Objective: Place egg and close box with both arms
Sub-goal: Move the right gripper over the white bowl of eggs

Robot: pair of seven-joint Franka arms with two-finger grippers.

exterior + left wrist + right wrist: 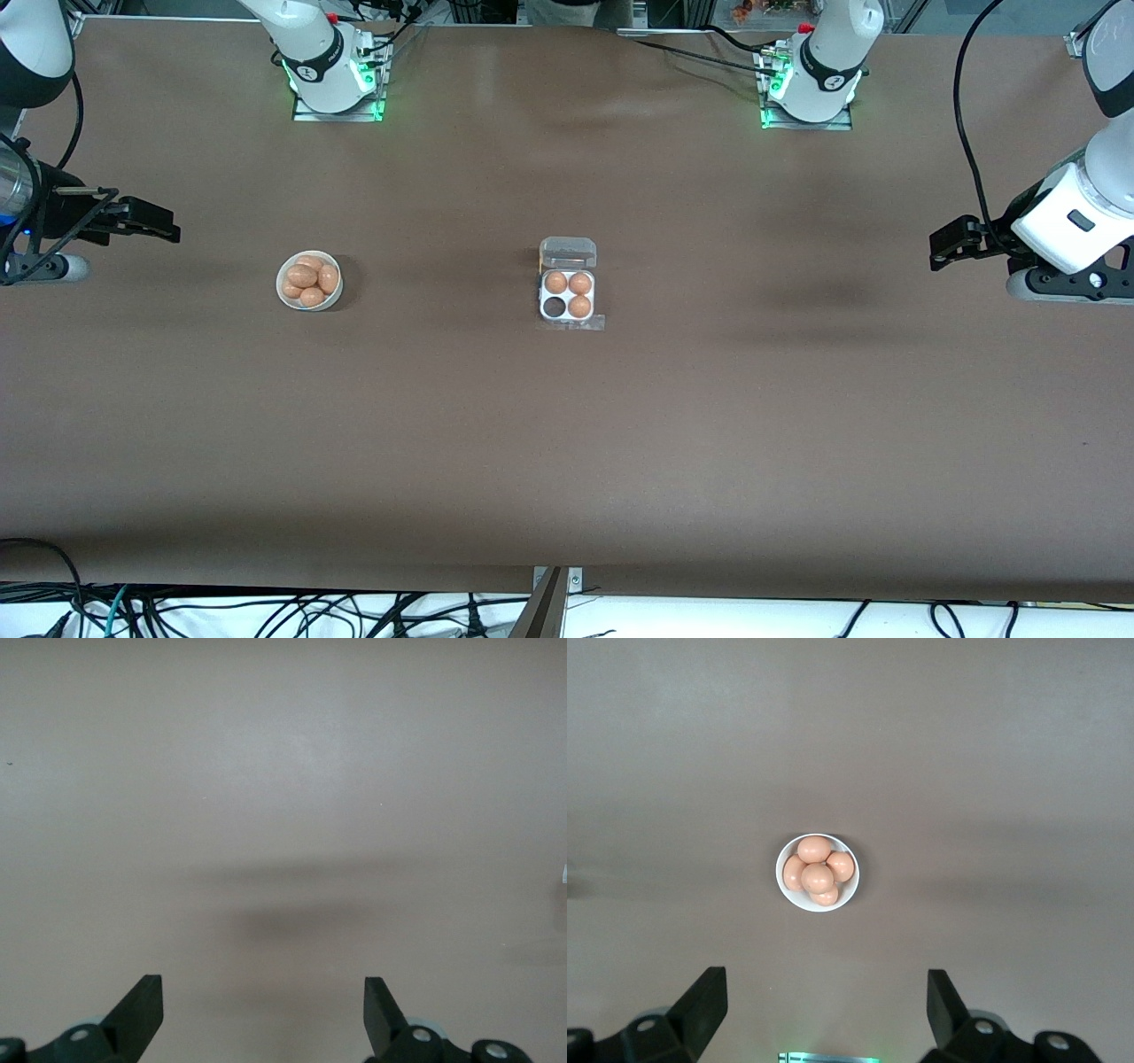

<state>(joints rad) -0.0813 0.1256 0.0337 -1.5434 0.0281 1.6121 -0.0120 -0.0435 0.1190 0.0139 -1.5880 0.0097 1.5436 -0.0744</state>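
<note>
box (568, 296) sitting at mid-table, lid (568, 252) hinged up and lying back at 12 o'clock of the tray, toward the robot bases. three brown eggs in the cells; fourth cell (555, 307), at the tray's 7 o'clock and nearest the front camera on the right arm's side, showing dark and empty.

bowl (309, 281) of loose eggs (818, 871) resting at the box's 9 o'clock, well apart from it, toward the right arm's end of the table. about five eggs heaped inside, as far as can be counted.

right gripper (146, 221) hovering over bare table at the bowl's 9 o'clock, fingers (704, 999) spread wide, nothing between them; bowl framed squarely ahead in the right wrist view. left gripper (952, 244) hovering over bare table at the box's 3 o'clock, well apart, fingers (142, 1005) likewise spread wide and empty; only plain tabletop in the left wrist view.

judged progress: nothing of the task done yet. no egg lifted, one cell to fill, lid not closed. remaining, by the look of it: taking one egg from the heap, most handily with the right arm, setting it into the vacant cell, then folding the lid down with both arms. risk to mind: eggs round and piled, likely to roll or slip under a careless pinch.
</note>
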